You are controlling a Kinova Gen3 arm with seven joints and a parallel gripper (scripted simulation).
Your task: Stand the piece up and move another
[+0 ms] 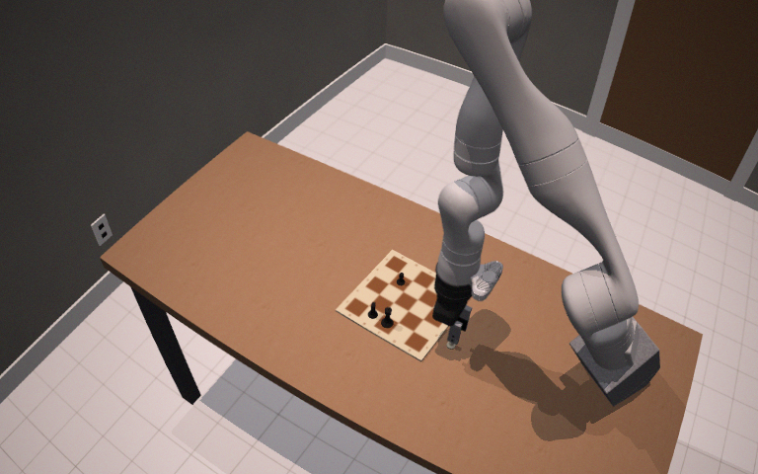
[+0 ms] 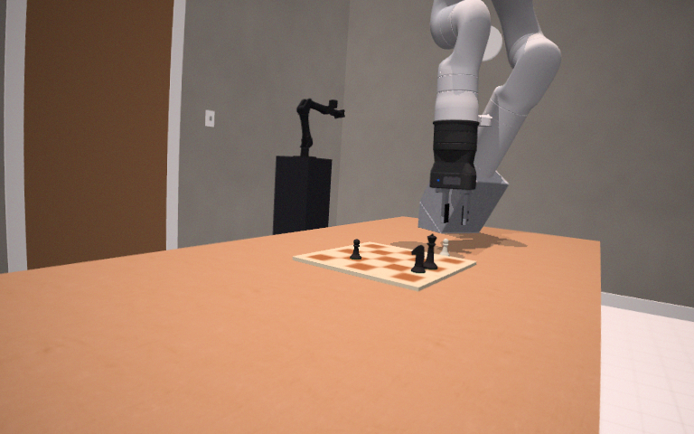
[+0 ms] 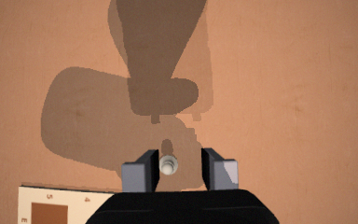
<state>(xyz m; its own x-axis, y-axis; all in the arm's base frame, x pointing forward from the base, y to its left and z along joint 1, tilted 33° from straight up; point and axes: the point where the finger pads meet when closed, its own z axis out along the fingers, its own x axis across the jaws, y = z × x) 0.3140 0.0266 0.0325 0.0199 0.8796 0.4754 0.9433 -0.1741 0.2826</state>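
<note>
A white pawn (image 1: 451, 345) (image 2: 445, 249) (image 3: 168, 164) stands upright on the table, just off the board's E edge. My gripper (image 1: 459, 333) (image 2: 455, 218) (image 3: 180, 163) is open above the pawn, with space on both sides; the pawn is closer to the left finger in the wrist view. The board (image 1: 348, 315) (image 2: 380, 280) (image 3: 28, 192) carries a tall black crowned piece (image 1: 387, 318) (image 2: 431, 254) upright on C1. Square C5 (image 1: 423, 277) looks empty, though the arm is close to it in the top view.
A black knight (image 1: 372, 311) (image 2: 418, 259) stands on B1, close beside the crowned piece. A black pawn (image 1: 401, 279) (image 2: 355, 250) stands on B4. The arm hides the board's right corner in the top view.
</note>
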